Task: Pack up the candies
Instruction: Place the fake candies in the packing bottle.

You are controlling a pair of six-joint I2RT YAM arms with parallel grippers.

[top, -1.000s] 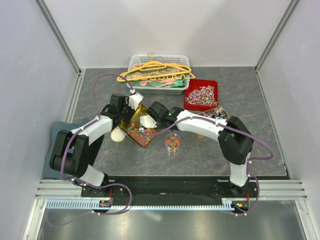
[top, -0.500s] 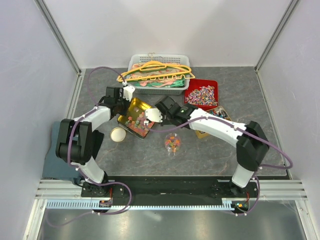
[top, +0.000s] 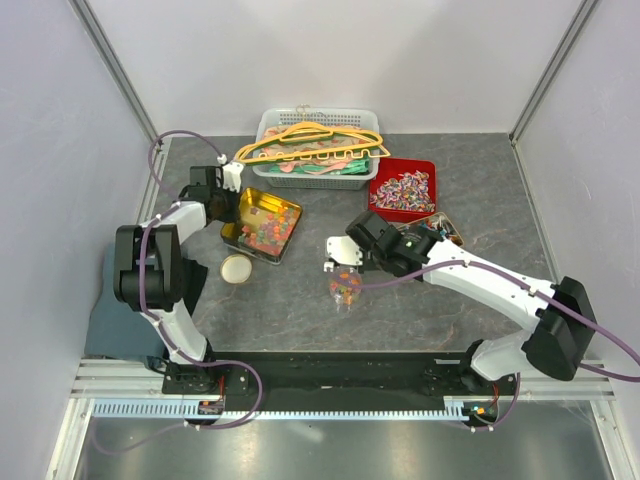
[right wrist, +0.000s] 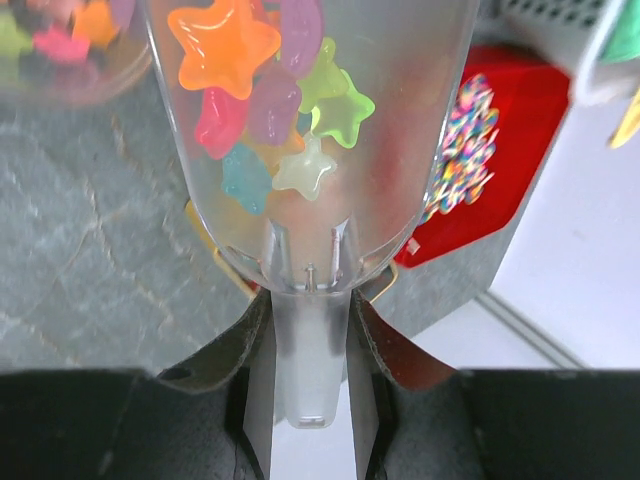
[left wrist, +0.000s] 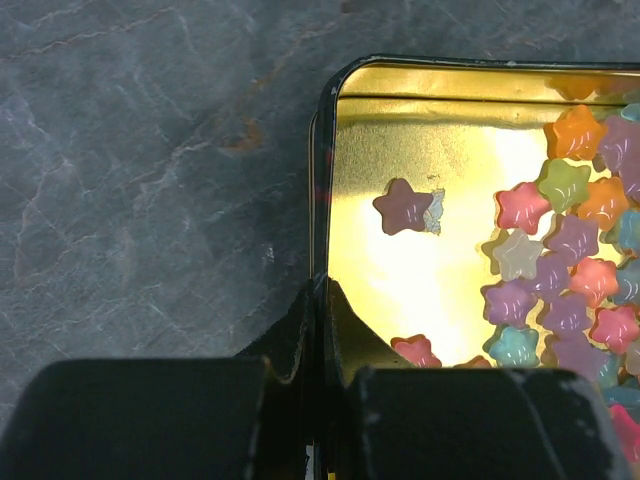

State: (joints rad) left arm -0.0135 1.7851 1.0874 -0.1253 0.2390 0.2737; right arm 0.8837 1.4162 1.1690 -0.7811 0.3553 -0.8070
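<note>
A gold tin (top: pixel 250 203) lies flat on the table with star-shaped gummy candies (top: pixel 272 228) heaped in its right half. My left gripper (top: pixel 228 207) is shut on the tin's left rim (left wrist: pixel 322 180), one finger inside and one outside. In the left wrist view the candies (left wrist: pixel 570 260) fill the right side and one purple star (left wrist: pixel 402 207) lies apart. My right gripper (top: pixel 350 260) is shut on the handle of a clear scoop (right wrist: pixel 308 350) that holds several star candies (right wrist: pixel 270 90). The scoop hangs over a small clear container (top: pixel 345 288) with candies in it.
A red tray (top: pixel 402 190) of wrapped sweets stands at the back right, with a second gold tin (top: pixel 432 228) in front of it. A white basket (top: pixel 318 150) of hangers is at the back. A round cream lid (top: pixel 237 268) lies near the left arm.
The left gripper has drawn the gold tin back and to the left, from tilted to flat. The right gripper has carried the loaded scoop right, from the tin to above the clear container.
</note>
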